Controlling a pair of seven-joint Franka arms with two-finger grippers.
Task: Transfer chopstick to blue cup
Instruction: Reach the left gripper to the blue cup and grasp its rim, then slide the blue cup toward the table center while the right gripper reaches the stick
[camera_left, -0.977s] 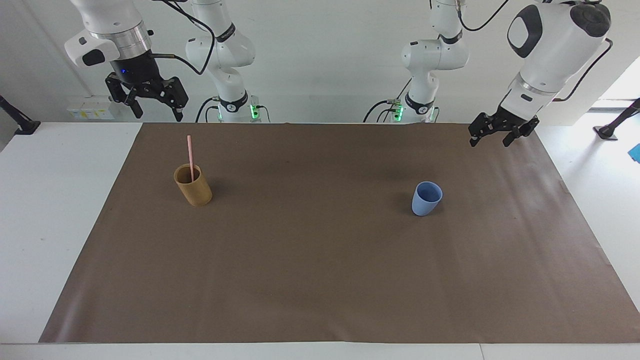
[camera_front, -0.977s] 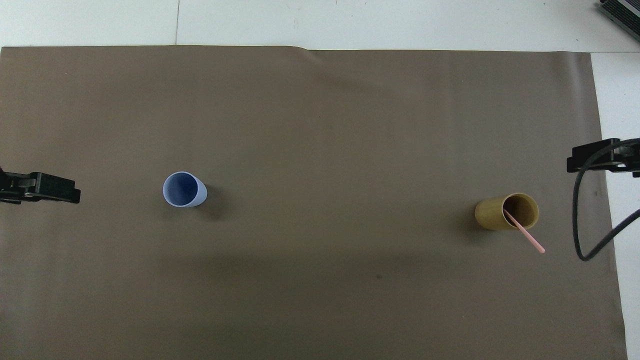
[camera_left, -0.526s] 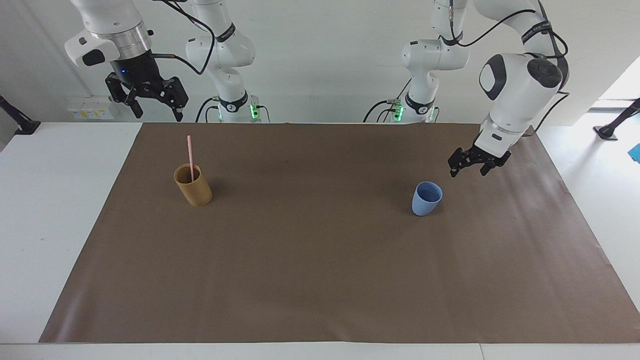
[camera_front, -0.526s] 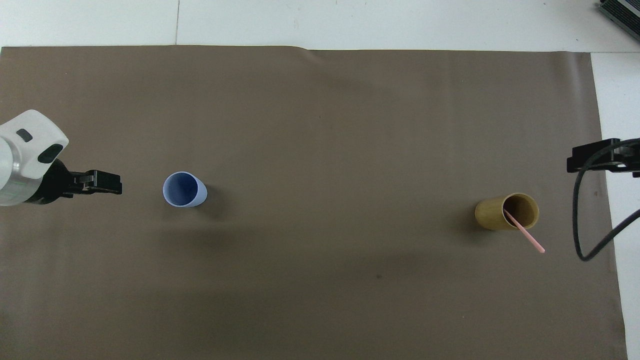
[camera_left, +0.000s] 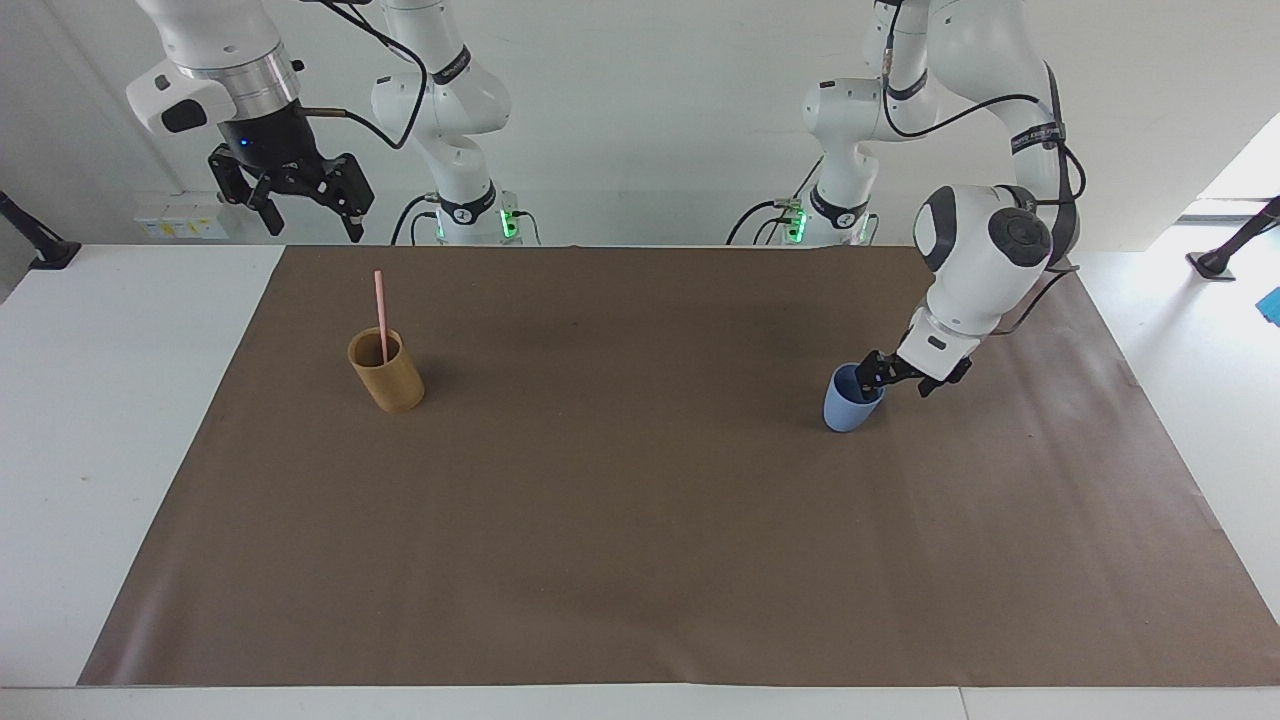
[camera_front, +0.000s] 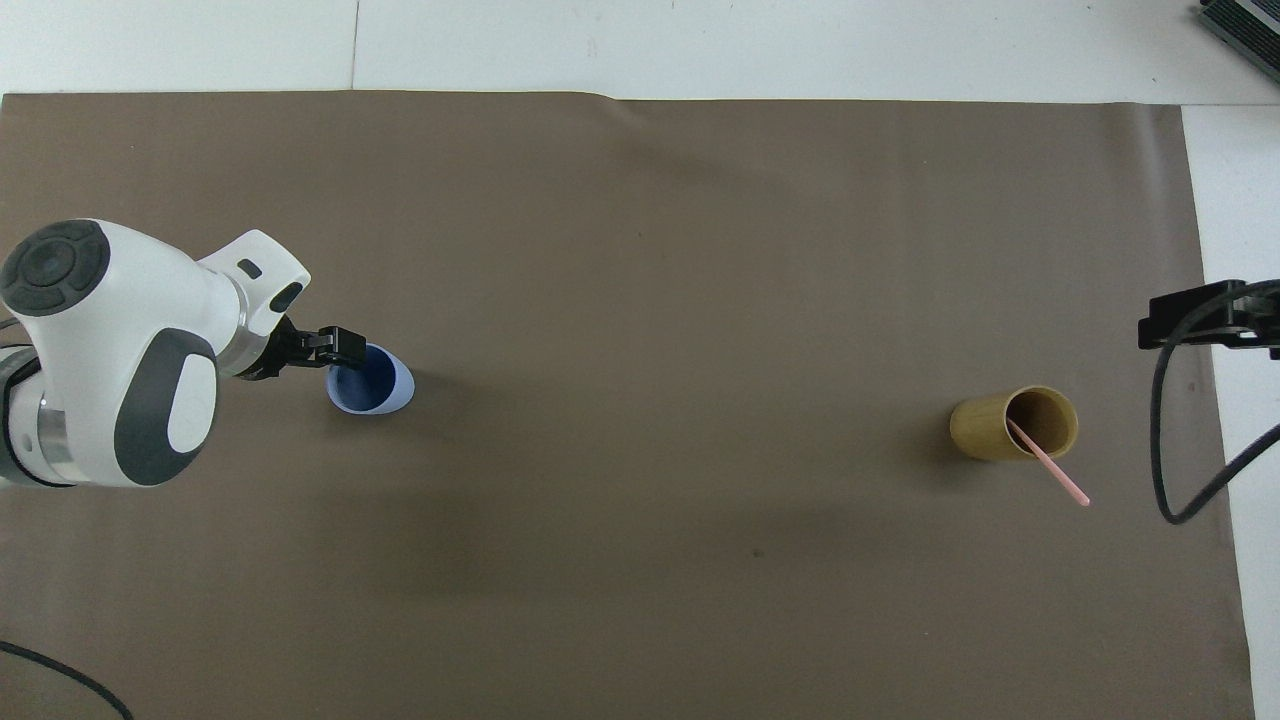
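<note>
Look to the right of centre in the facing view: your left gripper (camera_left: 899, 377) is down at the blue cup (camera_left: 850, 405), its jaws spread wide. One fingertip sits at the cup's rim on the side toward the left arm's end of the table, but whether it touches the rim or hangs just over it you cannot tell from here. In the overhead view the same gripper (camera_front: 335, 348) overlaps the cup's (camera_front: 385, 390) rim at middle left of the frame, and nothing is in its jaws.

The chopstick (camera_left: 380, 312) stands in the tan cylindrical cup (camera_left: 390, 380) at left of centre in the facing view, leaning on the rim with its upper half sticking out. Overhead, the pink stick (camera_front: 1052, 467) pokes out of that cup (camera_front: 985, 430) at the right of the frame. The two cups are well apart on the brown mat (camera_left: 640, 520).

Your right gripper (camera_left: 300, 205) waits up in the air at upper left of the facing view, over the mat's corner, jaws wide and empty.
</note>
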